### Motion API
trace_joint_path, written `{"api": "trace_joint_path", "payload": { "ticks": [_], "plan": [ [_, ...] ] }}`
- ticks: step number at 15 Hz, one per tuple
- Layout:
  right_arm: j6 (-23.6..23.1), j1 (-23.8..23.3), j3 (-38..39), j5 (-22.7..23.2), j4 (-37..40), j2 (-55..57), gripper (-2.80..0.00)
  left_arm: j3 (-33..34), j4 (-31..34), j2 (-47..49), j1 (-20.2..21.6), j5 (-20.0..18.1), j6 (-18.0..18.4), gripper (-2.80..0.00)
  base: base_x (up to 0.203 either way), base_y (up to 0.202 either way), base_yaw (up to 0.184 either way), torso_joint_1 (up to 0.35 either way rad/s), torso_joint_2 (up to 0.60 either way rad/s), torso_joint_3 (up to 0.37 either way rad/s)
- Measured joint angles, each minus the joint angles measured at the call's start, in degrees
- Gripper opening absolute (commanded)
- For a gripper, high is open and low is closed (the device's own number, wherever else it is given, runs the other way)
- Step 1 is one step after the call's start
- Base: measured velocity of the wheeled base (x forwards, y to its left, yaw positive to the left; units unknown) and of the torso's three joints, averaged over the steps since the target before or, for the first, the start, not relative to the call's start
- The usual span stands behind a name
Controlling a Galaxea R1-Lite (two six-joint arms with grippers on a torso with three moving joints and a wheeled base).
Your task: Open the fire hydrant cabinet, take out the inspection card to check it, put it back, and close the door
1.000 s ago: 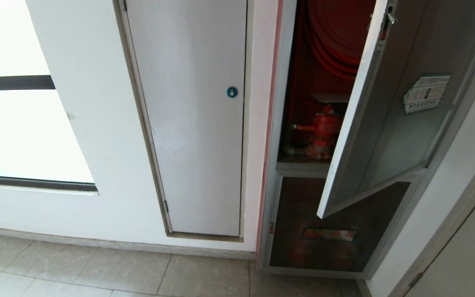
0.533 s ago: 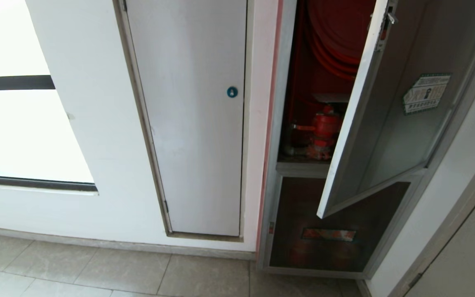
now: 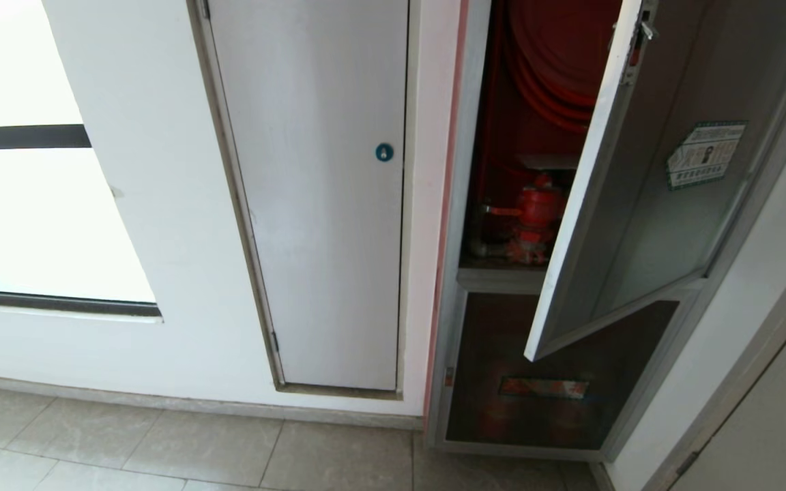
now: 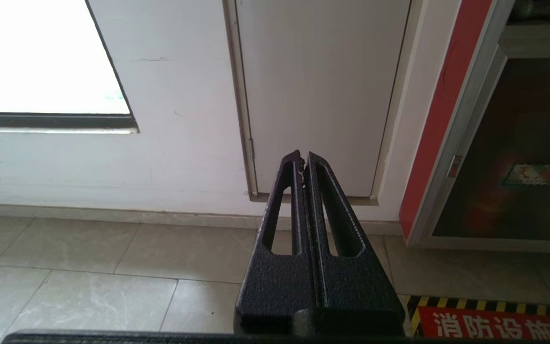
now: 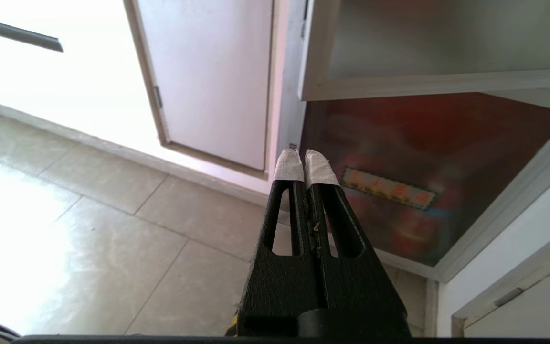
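Right pincer [image 5: 303, 165] only wrist-visible, closed

The fire hydrant cabinet [image 3: 464, 225] at right is showing silver framing around red; the door [image 3: 645, 198] is wearing a green-bordered white sticker [image 3: 705, 155]; a blue lock [image 3: 384, 152] is dotting the white panel [image 3: 318, 204]

door [image 3: 645, 184] ajar, valve [image 3: 536, 215] inside cabinet [image 3: 451, 225]

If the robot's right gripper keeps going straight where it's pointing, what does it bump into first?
Probably the lower dark glass panel of the fire hydrant cabinet, near its left edge. The shut right gripper points there, below the open door; depth is hard to judge.
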Motion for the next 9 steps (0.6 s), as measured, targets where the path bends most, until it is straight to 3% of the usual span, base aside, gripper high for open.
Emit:
{"api": "trace_joint_path", "payload": {
  "ticks": [9],
  "plan": [
    [0.6,0.0,-2.4,5.8,-3.5,9.1,-2.80,0.0,0.0,0.0,0.0,0.0,0.0,-2.80,0.000,0.000,0.000,0.000,0.00,0.000]
  ]
}}
